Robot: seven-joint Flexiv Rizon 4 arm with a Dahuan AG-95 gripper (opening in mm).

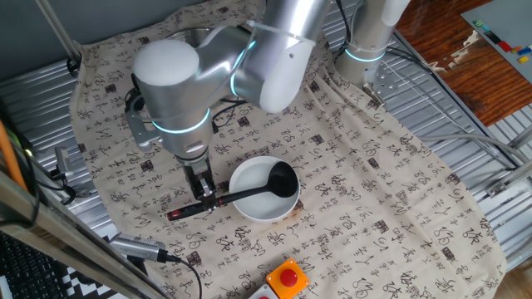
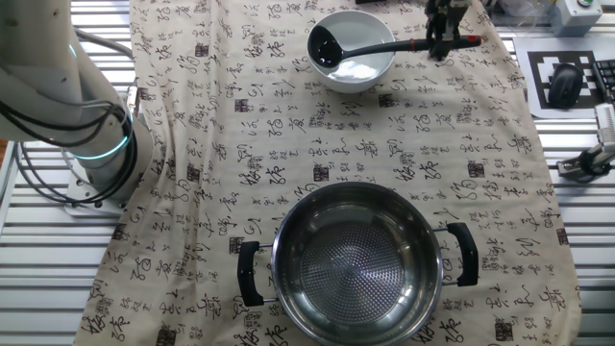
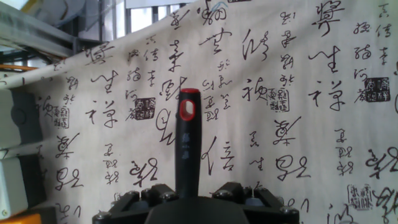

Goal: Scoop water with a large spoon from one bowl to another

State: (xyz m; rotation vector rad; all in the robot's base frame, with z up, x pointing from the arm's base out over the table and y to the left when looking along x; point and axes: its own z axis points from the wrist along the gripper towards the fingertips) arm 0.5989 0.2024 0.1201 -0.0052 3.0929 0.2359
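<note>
The large spoon (image 1: pixel 281 179), a black ladle, lies with its cup inside the white bowl (image 1: pixel 259 208), its handle crossing the rim toward the red tip (image 1: pixel 178 213). My gripper (image 1: pixel 204 194) is open around the handle a little short of that tip. The other fixed view shows the cup (image 2: pixel 325 46) in the white bowl (image 2: pixel 357 69) at the far end, with my gripper (image 2: pixel 442 40) around the handle. The steel bowl (image 2: pixel 357 259) with black side handles stands near the front. In the hand view the handle (image 3: pixel 186 149) rises between my gripper's (image 3: pixel 186 208) fingers.
A cloth printed with black characters (image 1: pixel 374 199) covers the table. A red button on an orange box (image 1: pixel 288 276) sits at the near edge. The arm's base (image 2: pixel 91 144) stands beside the cloth, and a computer mouse (image 2: pixel 565 85) lies on a marker sheet.
</note>
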